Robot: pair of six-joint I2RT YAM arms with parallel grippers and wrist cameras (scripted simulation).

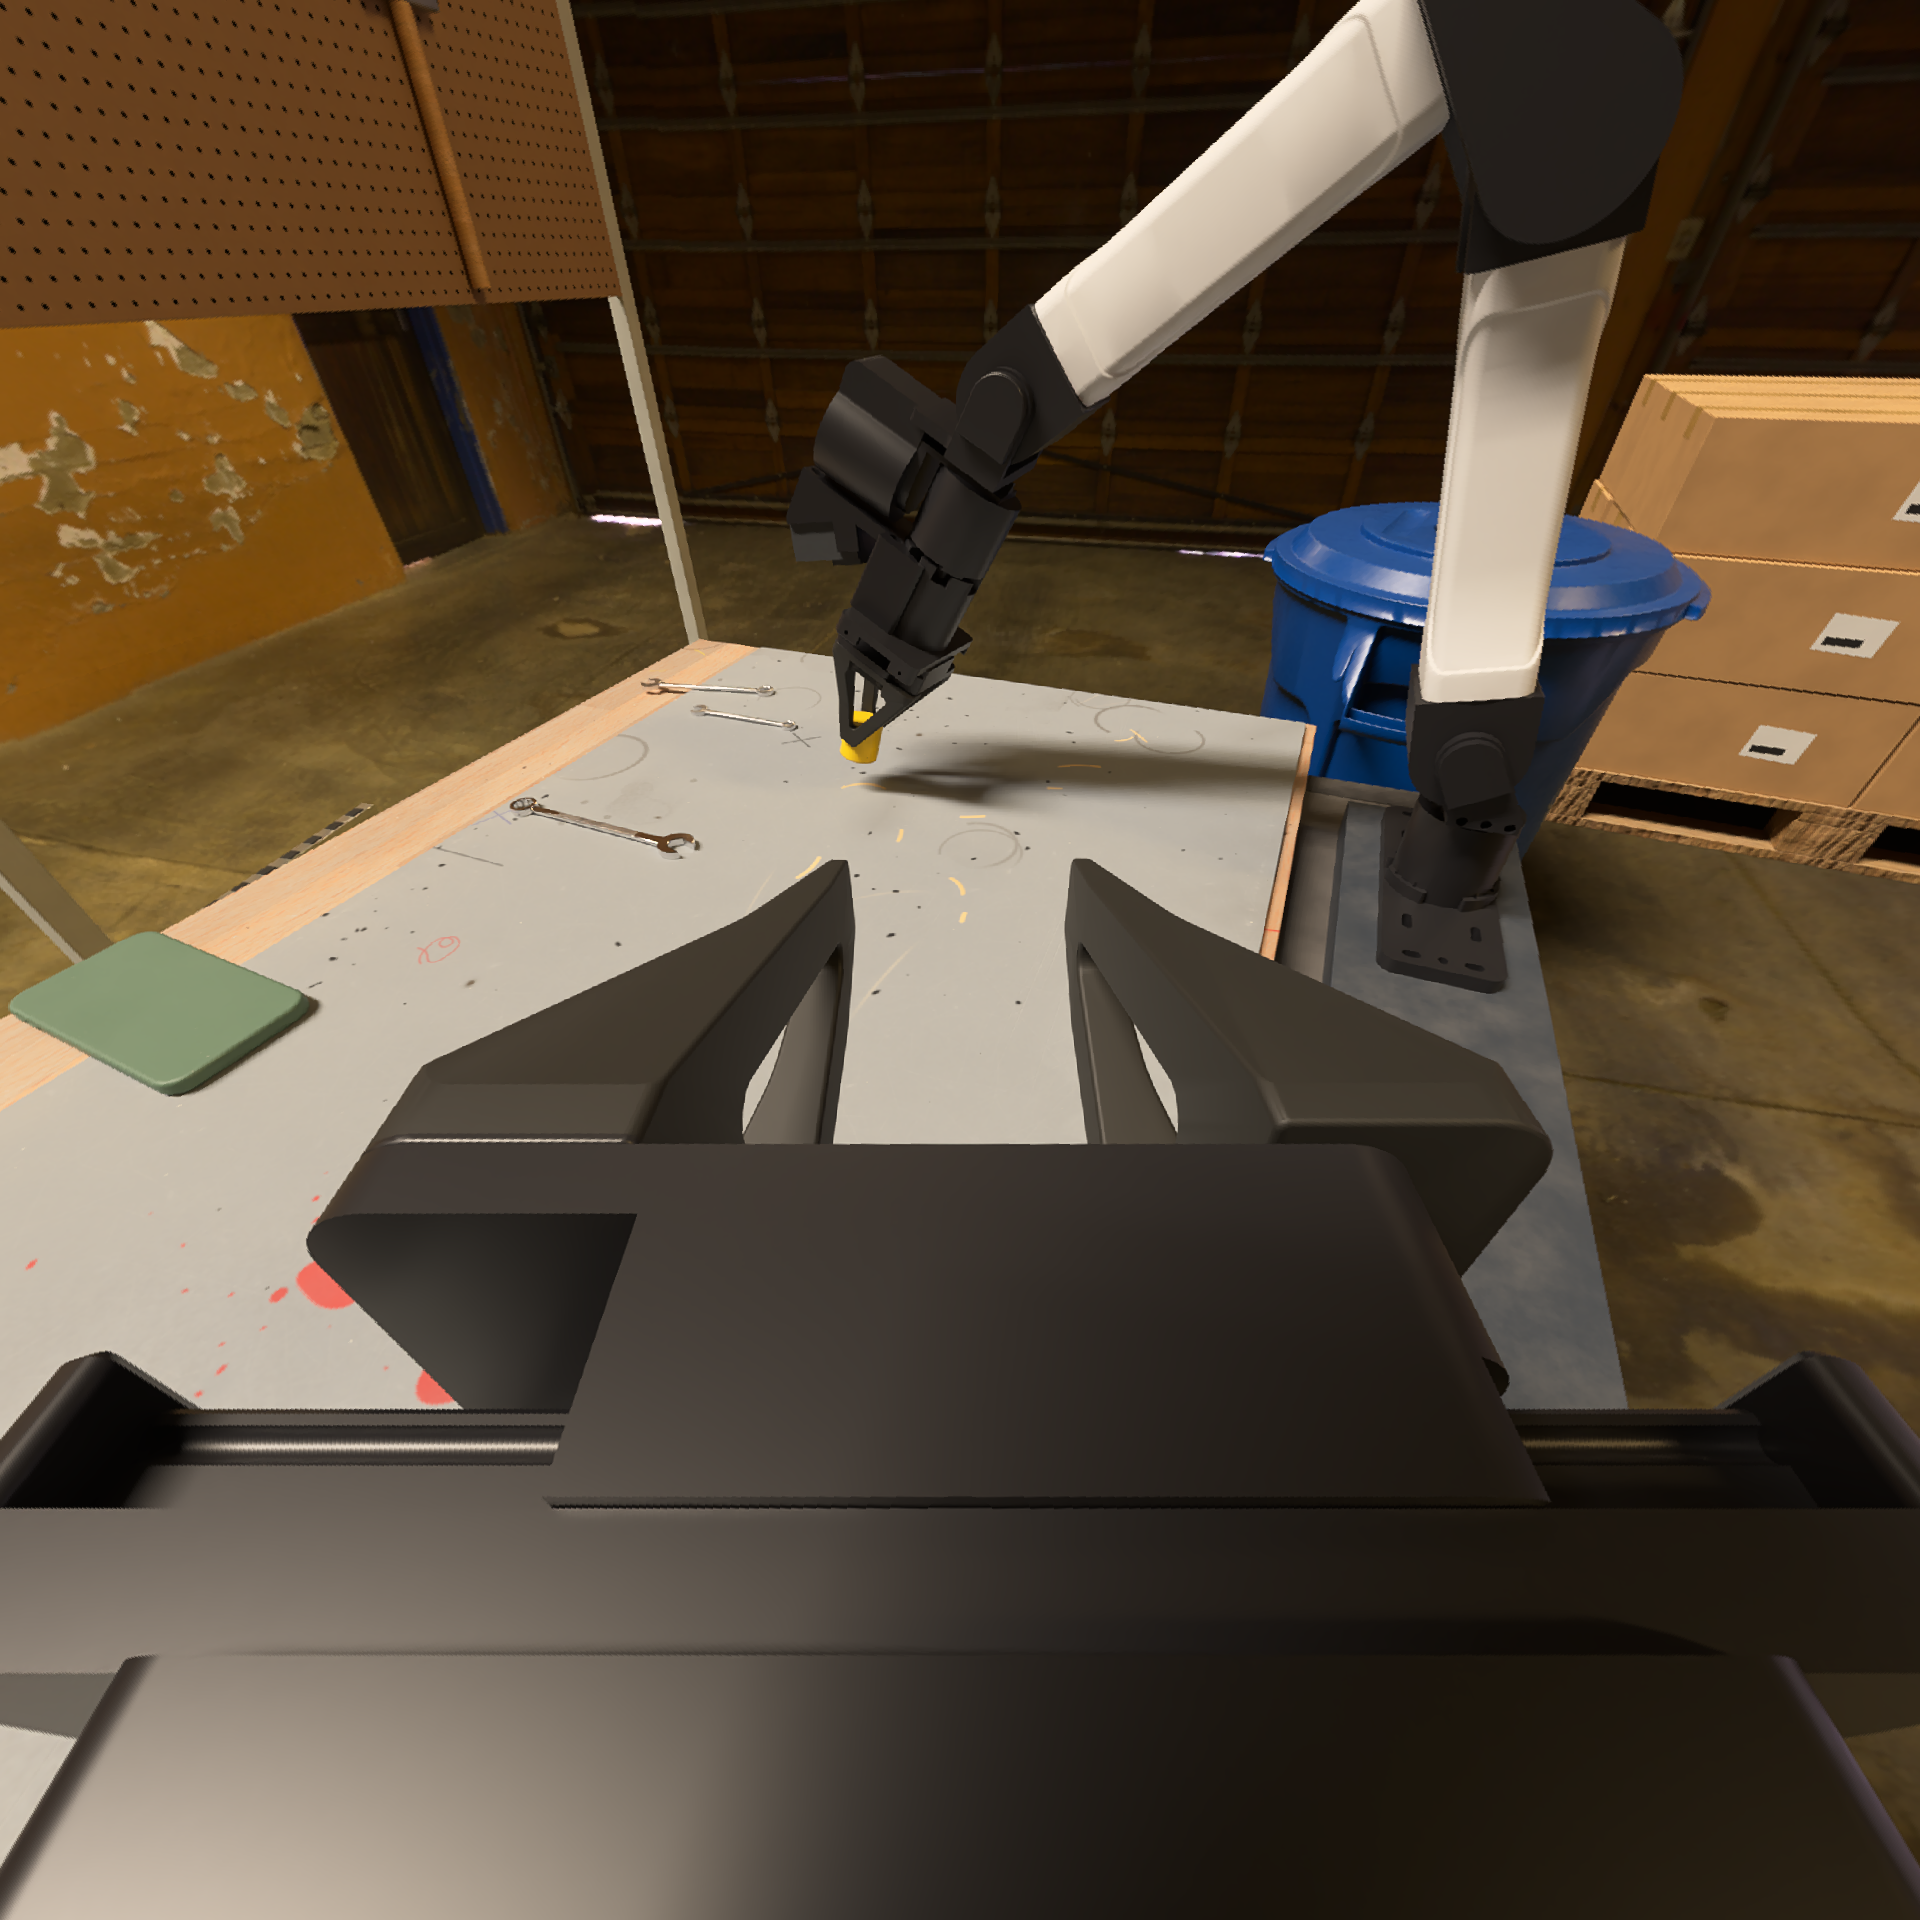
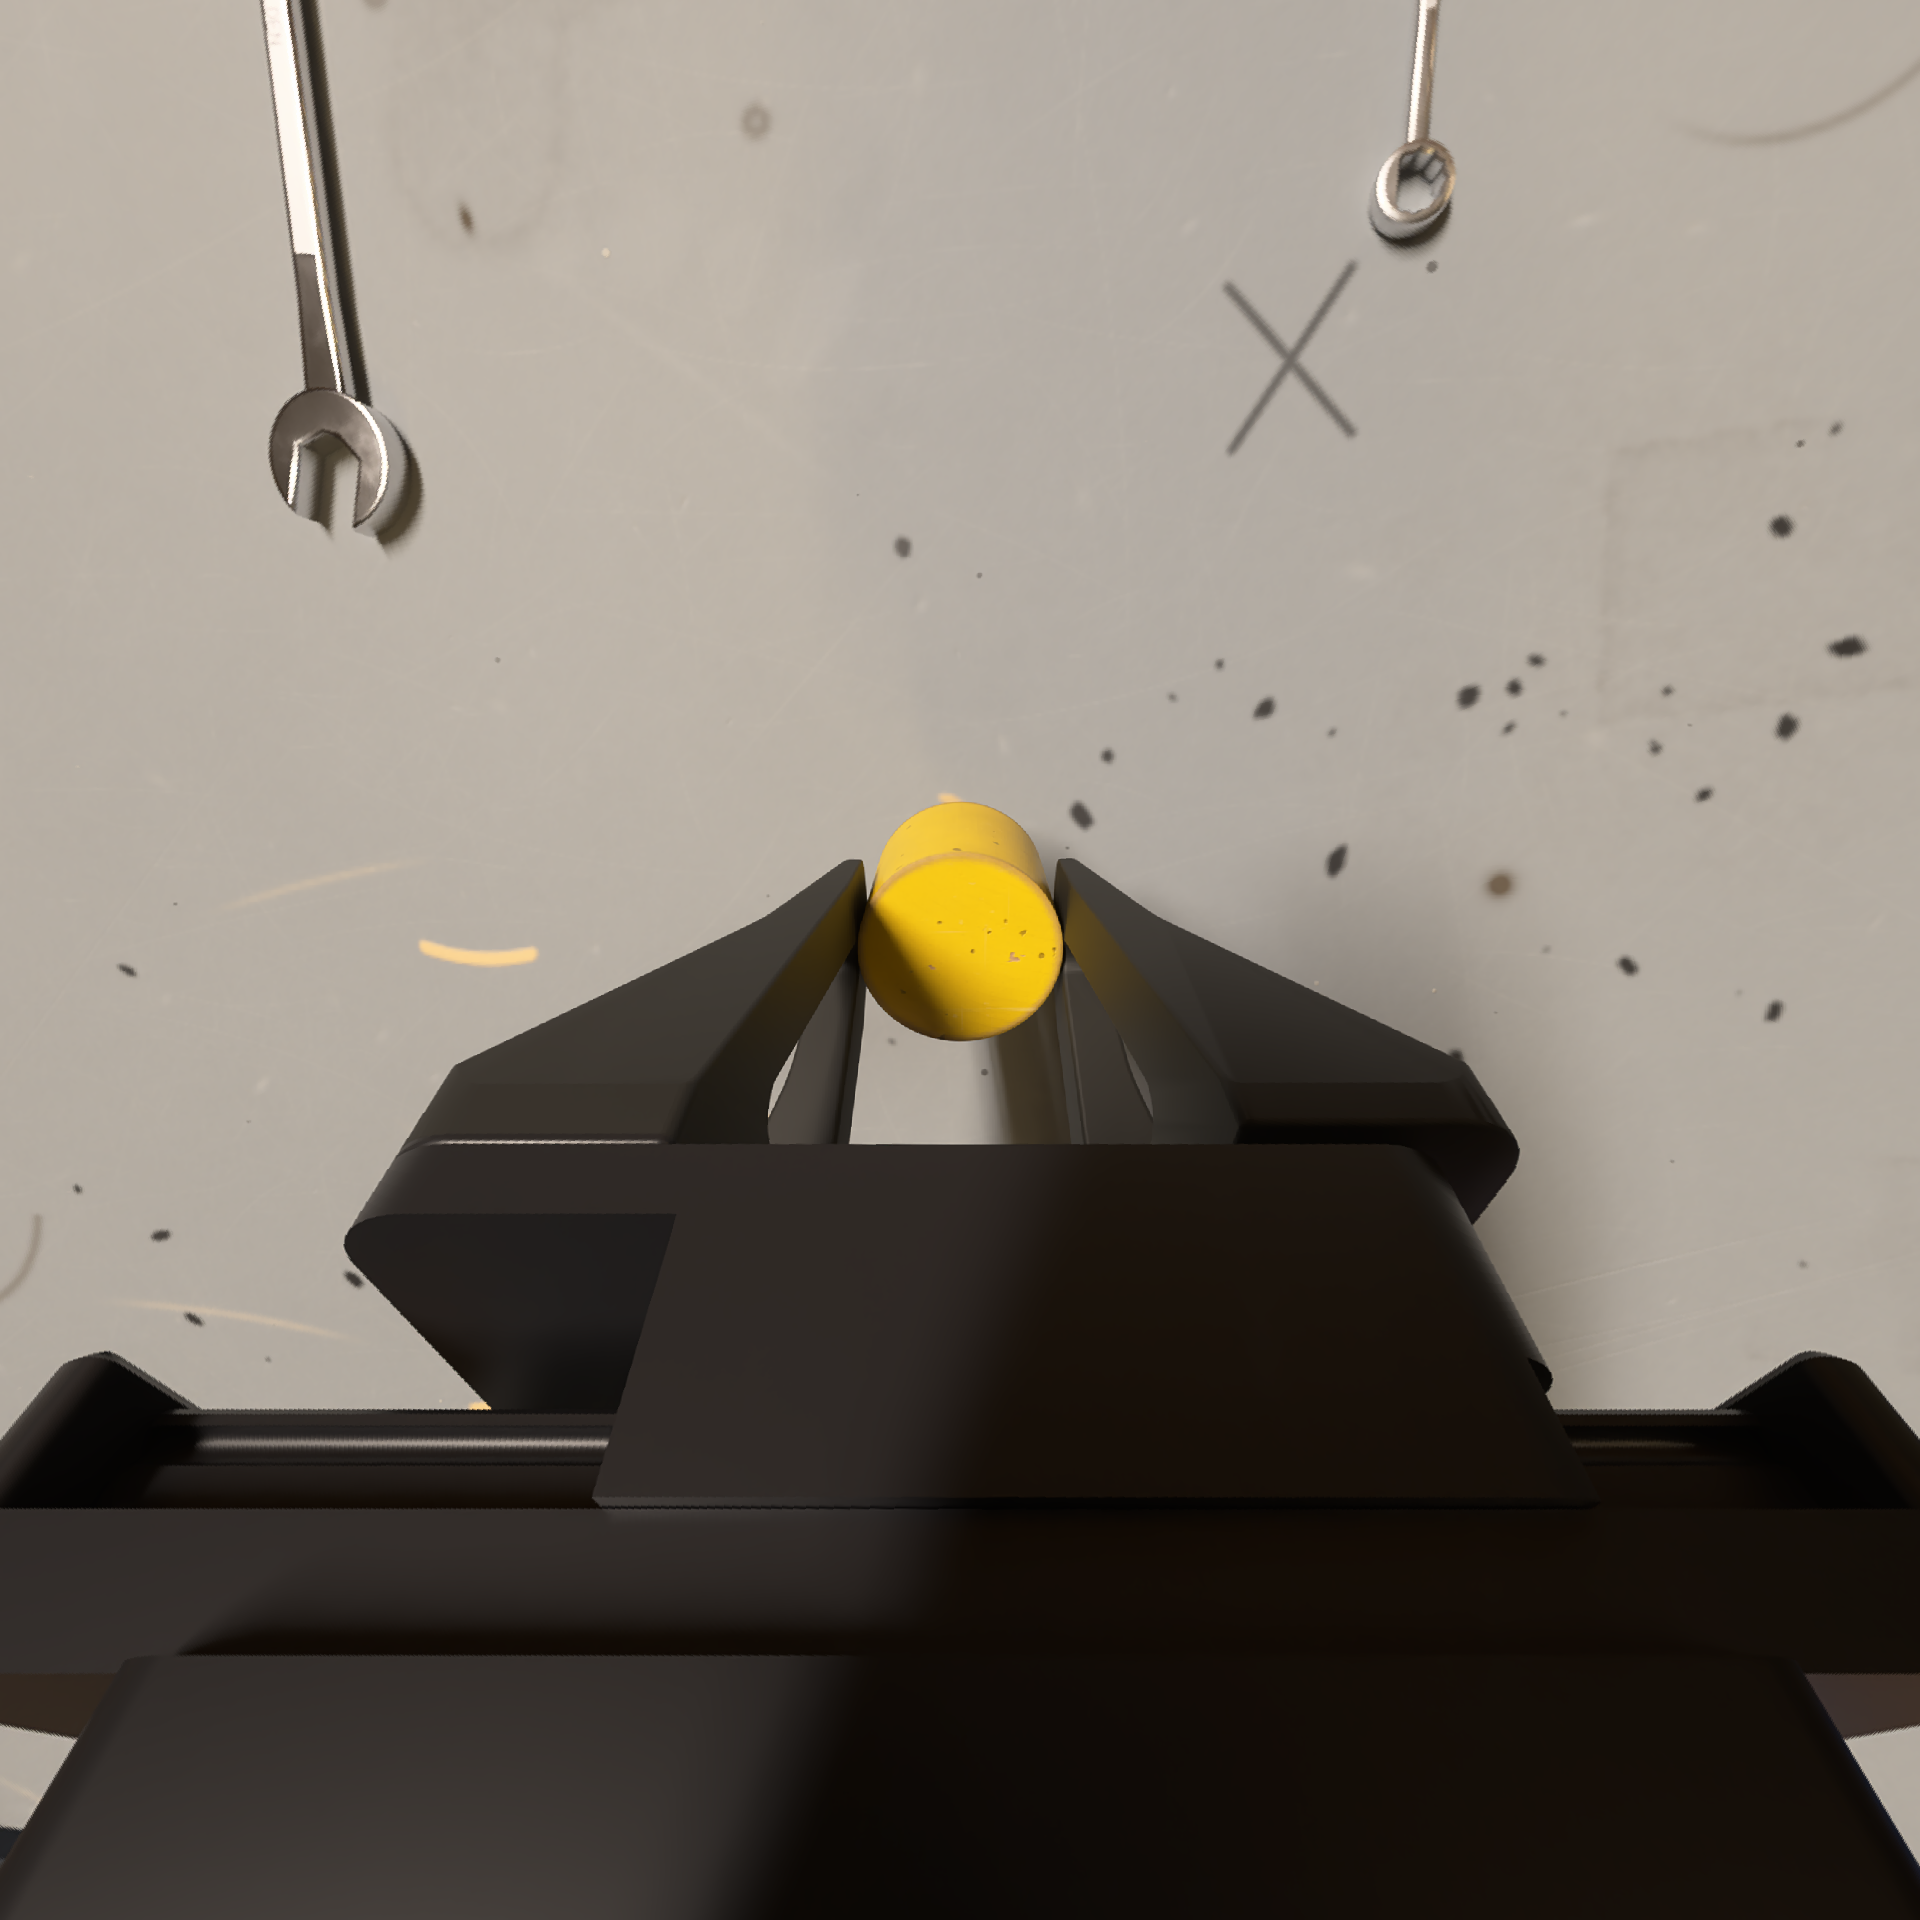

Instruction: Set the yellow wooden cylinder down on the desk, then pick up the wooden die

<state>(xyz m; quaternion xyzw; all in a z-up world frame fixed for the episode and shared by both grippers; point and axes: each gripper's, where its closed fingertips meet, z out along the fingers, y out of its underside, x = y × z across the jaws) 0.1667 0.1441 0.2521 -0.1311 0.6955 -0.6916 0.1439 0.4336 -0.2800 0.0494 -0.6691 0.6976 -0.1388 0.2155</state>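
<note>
Yellow wooden cylinder (image 2: 961, 935) pinched upright in right claw (image 2: 961, 883): lower straight onto grey surface (image 2: 935, 520), clear of eleven-o'clock steel wrench (image 2: 322, 312), then release; left claw (image 1: 961, 883) empty, parted.

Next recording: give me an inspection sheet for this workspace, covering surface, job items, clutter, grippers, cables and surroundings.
Surface: grey desk, scuffed, with dark specks, red spots and a drawn cross.
Job's things: yellow wooden cylinder upright between the right gripper's fingers; whether it touches the desk is unclear. Wooden die: nothing seen.
Clutter: three wrenches, green pad near the desk's edge.
Grippers: right gripper shut on the cylinder; left gripper open, empty, above bare desk.
Cables: nothing seen.
Surroundings: pegboard, blue lidded bin, stacked cardboard boxes, concrete floor.
</note>
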